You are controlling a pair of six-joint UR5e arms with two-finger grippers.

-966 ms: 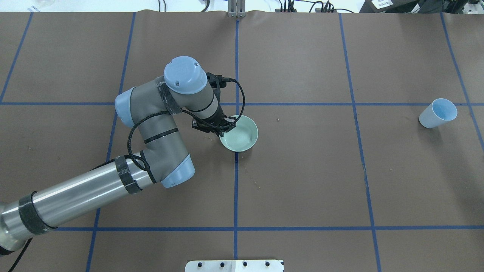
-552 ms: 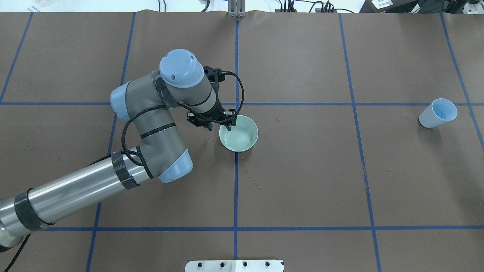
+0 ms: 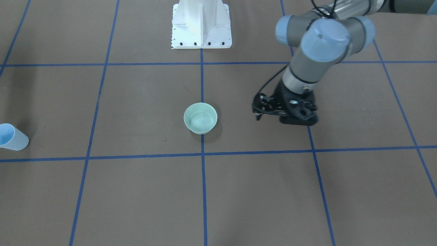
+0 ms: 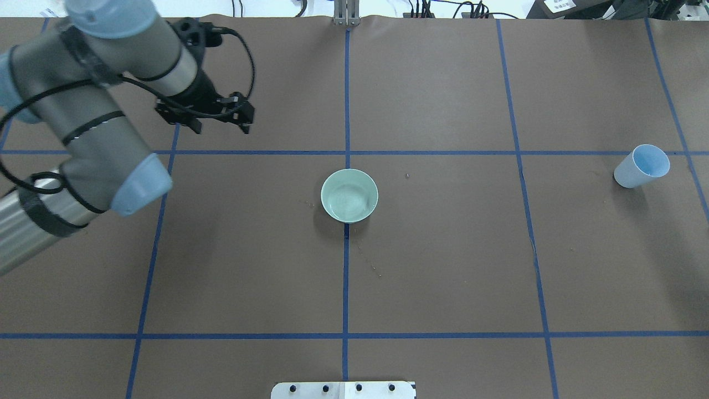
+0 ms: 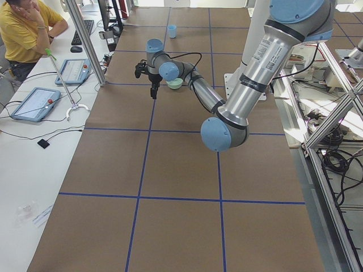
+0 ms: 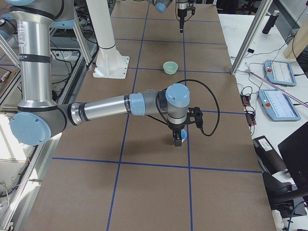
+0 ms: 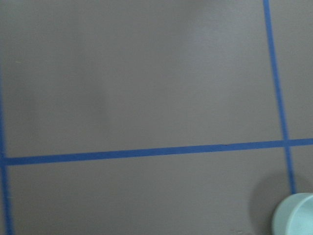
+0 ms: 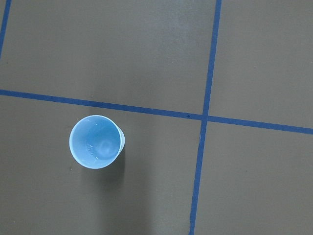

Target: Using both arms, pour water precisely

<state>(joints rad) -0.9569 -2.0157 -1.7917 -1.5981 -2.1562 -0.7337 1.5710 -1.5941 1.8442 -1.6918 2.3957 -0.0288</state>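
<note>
A pale green bowl [image 4: 349,195] stands upright at the table's middle; it also shows in the front view [image 3: 200,118] and at the left wrist view's corner [image 7: 296,215]. My left gripper [image 4: 221,128] is open and empty, raised well off to the bowl's left [image 3: 283,118]. A pale blue cup [image 4: 641,165] stands at the far right. The right wrist view looks straight down into the cup [image 8: 95,142], where faint glints of water [image 8: 100,147] show. My right gripper [image 6: 179,138] shows only in the exterior right view, just over the cup; I cannot tell its state.
Blue tape lines grid the brown table cover. The white bolted pedestal [image 3: 201,34] stands at the robot's side of the table. An operator [image 5: 25,28] sits beside the table with tablets [image 5: 34,103] on a side bench.
My left gripper has let go of the bowl's rim and swung up and away to the bowl's left. The bowl and the cup have stayed in place.
</note>
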